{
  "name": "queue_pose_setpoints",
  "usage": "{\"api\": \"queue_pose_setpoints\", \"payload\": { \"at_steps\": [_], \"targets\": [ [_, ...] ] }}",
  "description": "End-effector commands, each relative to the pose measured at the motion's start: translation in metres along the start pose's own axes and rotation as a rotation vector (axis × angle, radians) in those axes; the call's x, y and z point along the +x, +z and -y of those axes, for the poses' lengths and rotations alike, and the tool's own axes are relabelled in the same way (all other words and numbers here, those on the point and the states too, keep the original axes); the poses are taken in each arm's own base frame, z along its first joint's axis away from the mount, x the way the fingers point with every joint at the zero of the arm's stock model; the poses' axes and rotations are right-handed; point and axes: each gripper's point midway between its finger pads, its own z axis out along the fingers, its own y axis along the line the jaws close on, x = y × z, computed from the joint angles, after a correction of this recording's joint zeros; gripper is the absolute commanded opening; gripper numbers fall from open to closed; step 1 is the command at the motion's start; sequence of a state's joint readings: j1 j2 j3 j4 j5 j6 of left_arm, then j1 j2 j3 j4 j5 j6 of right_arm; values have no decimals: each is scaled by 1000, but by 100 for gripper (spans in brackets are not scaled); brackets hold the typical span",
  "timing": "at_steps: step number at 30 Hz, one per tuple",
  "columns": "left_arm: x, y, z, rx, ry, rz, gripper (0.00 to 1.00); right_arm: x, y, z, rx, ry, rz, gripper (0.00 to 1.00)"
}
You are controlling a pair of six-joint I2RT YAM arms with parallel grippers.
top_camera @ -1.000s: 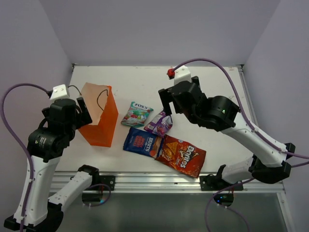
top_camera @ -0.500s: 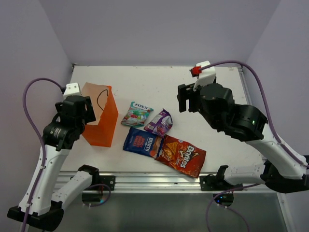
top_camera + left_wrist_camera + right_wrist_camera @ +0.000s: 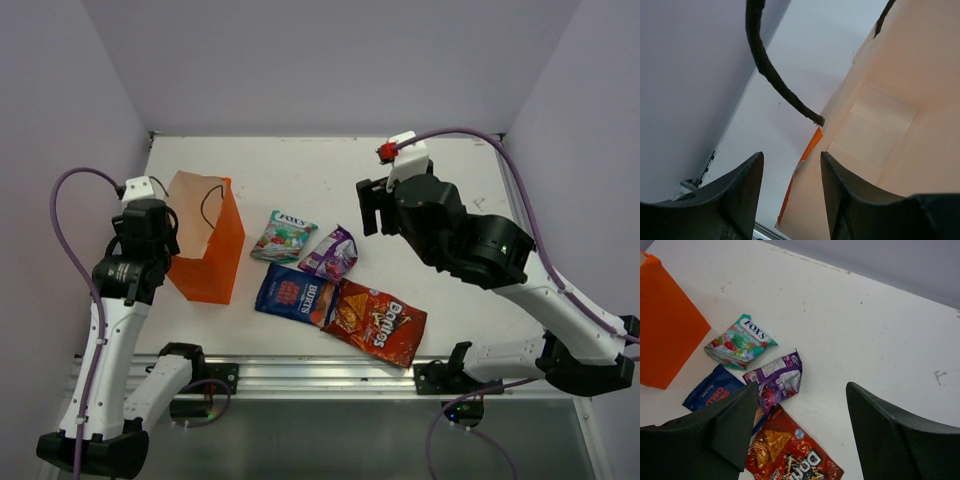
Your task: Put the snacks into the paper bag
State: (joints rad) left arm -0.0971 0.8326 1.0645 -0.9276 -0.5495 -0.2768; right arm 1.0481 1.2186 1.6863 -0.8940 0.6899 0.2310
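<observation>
Top view: 4 snacks lie flat in a loose cluster at the centre of the white tabletop [image 3: 300,170], all outside the bag [image 3: 215,255]. The bag stands upright at 9 o'clock from the cluster, apart from every packet, mouth open and pale inside. A black cord [image 3: 207,205] loops over its rim.

Within the cluster, the sweets packet [image 3: 283,236] sits at 11 o'clock, apart from the others. The purple packet [image 3: 332,255] lies at 1 o'clock, its lower end abutting the blue bag [image 3: 295,293] at 7 o'clock. The Doritos bag [image 3: 380,322] lies at 5 o'clock, its left edge overlapping the blue bag's right edge.

The left end effector [image 3: 160,232] is at the bag's 9 o'clock side, level with the rim. The right end effector [image 3: 368,215] hangs above the tabletop at 1 o'clock from the cluster, clear of all 4 packets.

Left wrist view: the left end effector [image 3: 790,180] is closing, its 2 fingers [image 3: 747,185] apart. The bag's [image 3: 890,125] orange rim edge shows in the gap; contact cannot be told. The cord [image 3: 775,75] ends at the rim.

Right wrist view: the right end effector [image 3: 800,435] is released and spread wide, holding nothing. Below it lie the purple packet [image 3: 777,377], the sweets packet [image 3: 740,342], the blue bag [image 3: 712,390] and the Doritos bag [image 3: 790,460]. The bag [image 3: 665,340] stands at 9 o'clock.
</observation>
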Motion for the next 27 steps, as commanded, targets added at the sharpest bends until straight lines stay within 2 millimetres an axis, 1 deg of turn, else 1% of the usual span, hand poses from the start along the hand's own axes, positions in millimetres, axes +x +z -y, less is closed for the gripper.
{"api": "queue_pose_setpoints", "payload": {
  "at_steps": [1,2,4,6,7,10,11,12,13,14,15,16,17,18,19,20,21,22,23,24,26,27],
  "targets": [
    [-16,1,9,56,-15,57,53,-9,3,-3,0,8,33,74],
    [-17,1,12,68,-18,62,51,-8,5,-4,-1,4,28,74],
    [-18,1,18,102,-18,58,50,-6,7,-7,-3,-4,19,74],
    [-21,-1,23,131,-23,64,41,-2,12,-11,-7,-12,6,74],
    [-21,-1,27,154,-23,62,30,-1,13,-12,-7,-15,2,74],
    [-19,1,33,178,-20,54,19,6,19,-16,-5,-25,-17,74],
    [-16,1,34,182,-17,47,12,9,21,-17,-3,-26,-23,73],
    [-15,1,35,189,-22,46,10,16,24,-18,2,-35,-37,73],
    [-15,0,37,202,-24,43,3,21,26,-19,5,-32,-45,73],
    [-14,-1,38,209,-28,37,0,27,29,-18,14,-37,-59,72],
    [-14,-2,40,218,-43,33,0,47,36,-18,22,-66,-98,72],
    [-13,-5,45,248,-46,23,0,57,38,-20,11,-60,-112,72],
    [-10,-5,47,262,-48,11,0,70,43,-17,19,-61,-139,73],
    [-8,-7,50,277,-55,5,0,103,51,-16,24,-95,-203,75],
    [-5,-7,53,297,-55,-5,0,117,55,-21,-4,-76,-226,77],
    [-3,-7,54,301,-55,-7,0,130,56,-17,-6,-61,-245,79],
    [-4,-8,54,306,-54,-1,0,165,60,-14,-6,-84,-309,83],
    [-2,-8,54,308,-52,-6,0,177,61,-23,-54,-62,-322,86],
    [-2,-9,54,309,-51,-8,0,190,61,-23,-63,-62,-342,88],
    [-1,-8,54,310,-51,-9,0,215,60,-21,-67,-79,-391,96],
    [0,-9,55,318,-50,-16,0,236,59,-29,-113,-79,-441,99],
    [0,-10,56,321,-49,-16,0,251,59,-31,-124,-89,-479,99]
  ]
}}
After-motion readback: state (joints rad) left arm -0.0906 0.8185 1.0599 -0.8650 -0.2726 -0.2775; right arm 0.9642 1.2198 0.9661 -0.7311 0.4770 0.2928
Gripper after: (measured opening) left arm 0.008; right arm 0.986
